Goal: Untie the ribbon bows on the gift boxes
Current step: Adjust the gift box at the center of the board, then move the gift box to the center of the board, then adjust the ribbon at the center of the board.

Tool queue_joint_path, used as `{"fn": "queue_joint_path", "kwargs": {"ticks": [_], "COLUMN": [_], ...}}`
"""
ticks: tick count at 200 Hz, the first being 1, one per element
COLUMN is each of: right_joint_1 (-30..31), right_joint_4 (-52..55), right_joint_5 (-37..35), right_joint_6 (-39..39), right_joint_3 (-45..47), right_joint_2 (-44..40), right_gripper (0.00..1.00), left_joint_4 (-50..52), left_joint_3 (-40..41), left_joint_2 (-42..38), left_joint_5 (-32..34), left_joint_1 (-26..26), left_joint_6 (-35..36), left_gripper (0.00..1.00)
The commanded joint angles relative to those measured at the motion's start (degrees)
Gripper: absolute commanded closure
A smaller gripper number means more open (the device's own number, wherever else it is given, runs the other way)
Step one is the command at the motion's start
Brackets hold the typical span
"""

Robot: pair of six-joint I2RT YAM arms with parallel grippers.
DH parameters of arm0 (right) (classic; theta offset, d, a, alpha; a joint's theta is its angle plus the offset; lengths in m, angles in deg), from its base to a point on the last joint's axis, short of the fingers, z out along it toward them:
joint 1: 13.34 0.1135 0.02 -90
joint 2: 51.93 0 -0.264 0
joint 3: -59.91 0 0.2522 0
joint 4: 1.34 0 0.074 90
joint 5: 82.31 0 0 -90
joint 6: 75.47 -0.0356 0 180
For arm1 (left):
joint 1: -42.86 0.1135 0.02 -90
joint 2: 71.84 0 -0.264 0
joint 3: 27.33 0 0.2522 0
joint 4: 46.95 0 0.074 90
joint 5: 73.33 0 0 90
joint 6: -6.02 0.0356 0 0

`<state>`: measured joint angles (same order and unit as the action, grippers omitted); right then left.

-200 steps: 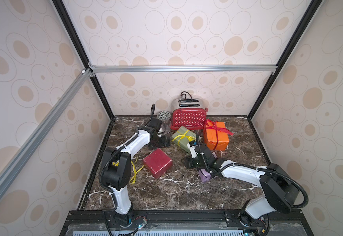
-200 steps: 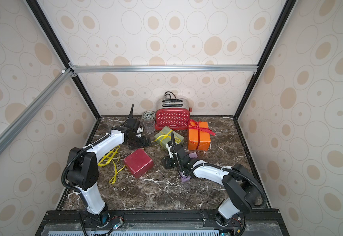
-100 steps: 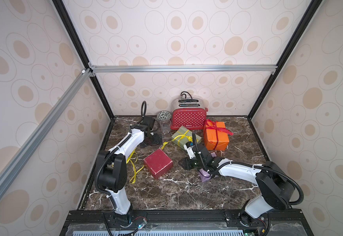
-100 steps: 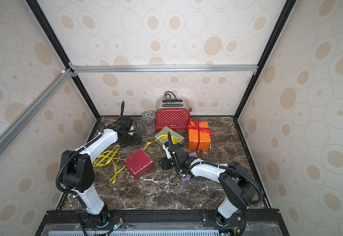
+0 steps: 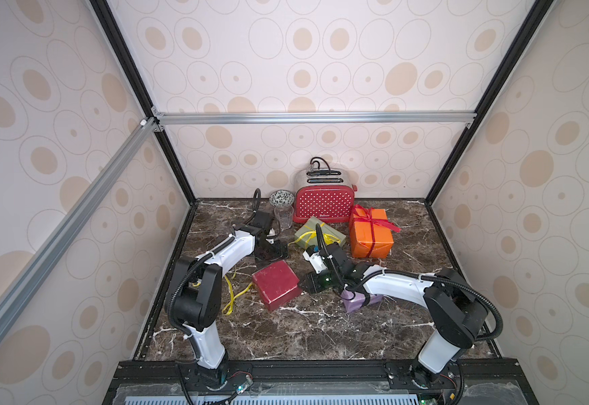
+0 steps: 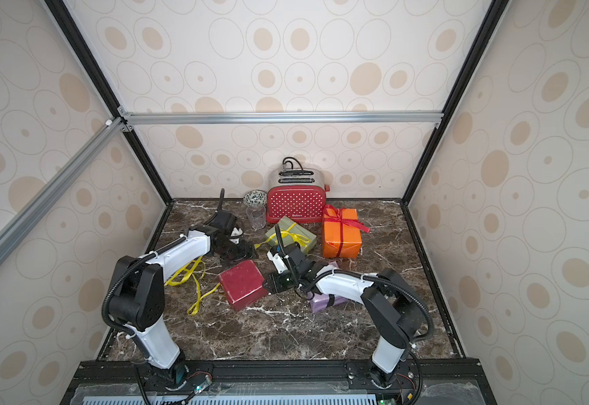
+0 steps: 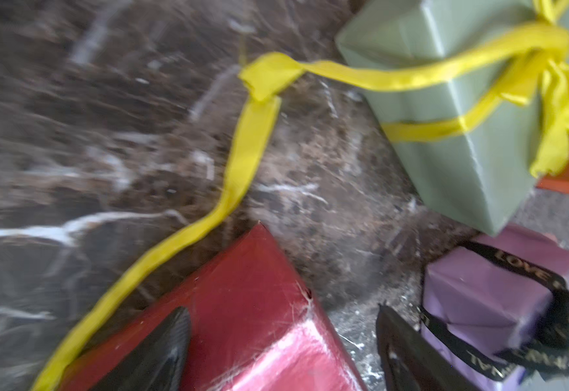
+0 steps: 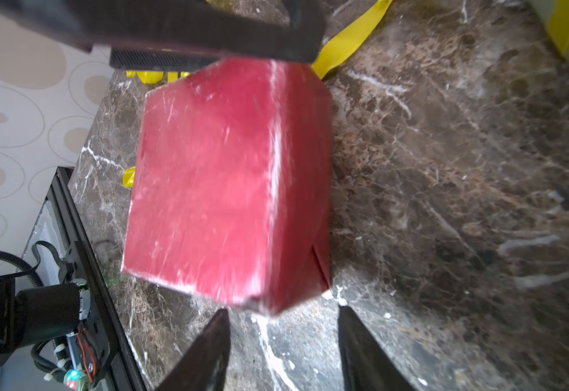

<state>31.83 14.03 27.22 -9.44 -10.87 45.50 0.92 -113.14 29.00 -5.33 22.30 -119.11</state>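
The dark red box [image 5: 275,285] sits mid-desk [image 5: 286,333]. The left fingers [image 7: 161,352] hang spread over its rear corner, gripping nothing. The right fingers [image 8: 208,352], also spread and empty, point at its right side from just beside it. Behind it stands the olive green box [image 5: 305,229] with its yellow bow [image 7: 560,84], and one tail [image 7: 242,159] trails across the desk to the red box's edge. Behind and to its right, the orange box [image 5: 370,242] keeps its red bow [image 5: 370,219]. To its right, the lilac box [image 5: 354,303] wears a black lettered ribbon [image 7: 513,264]. A loose yellow ribbon [image 6: 184,277] lies to its left.
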Motion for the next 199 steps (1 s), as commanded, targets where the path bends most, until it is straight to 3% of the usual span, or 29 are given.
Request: {"fn": "queue_joint_path", "kwargs": {"ticks": [1, 46, 65, 96, 115, 136, 156, 199], "right_joint_1": [0.3, 0.3, 0.3, 0.3, 0.4, 0.8, 2.8, 4.6], "right_joint_4": [2.4, 2.5, 2.7, 5.7, 11.8, 17.3, 15.4, 12.3], "right_joint_5": [1.9, 0.7, 0.7, 0.9, 1.8, 3.8, 2.3, 1.6], "right_joint_6": [0.4, 0.5, 0.6, 0.3, -0.7, -4.4, -6.9, -9.2], "right_joint_3": [-1.3, -1.0, -0.6, -1.6, -4.6, -5.1, -0.5, 5.1], "right_joint_2": [0.9, 0.1, -0.9, -2.0, -1.5, -1.5, -5.5, -10.1], "right_gripper": [0.47, 0.48, 0.48, 0.48, 0.48, 0.53, 0.53, 0.52], "left_joint_4": [-3.9, 1.6, 1.7, 6.0, 9.3, 12.7, 14.2, 14.8], "left_joint_3": [1.8, -3.1, -3.1, -4.9, -8.1, -11.3, -11.6, -14.6], "left_joint_2": [-2.8, -7.8, -7.2, -3.2, 0.3, 3.5, 5.3, 11.7], "left_joint_5": [-3.5, 1.4, -0.5, 2.8, 8.3, 11.9, 18.2, 21.0], "left_joint_1": [-1.3, -0.3, 1.9, 2.8, 2.8, 2.6, 2.5, 1.4], "left_joint_6": [-3.8, -0.8, -0.7, 1.8, 3.8, 6.2, 8.6, 11.3], "left_gripper": [0.16, 0.11, 0.11, 0.13, 0.14, 0.16, 0.16, 0.15]}}
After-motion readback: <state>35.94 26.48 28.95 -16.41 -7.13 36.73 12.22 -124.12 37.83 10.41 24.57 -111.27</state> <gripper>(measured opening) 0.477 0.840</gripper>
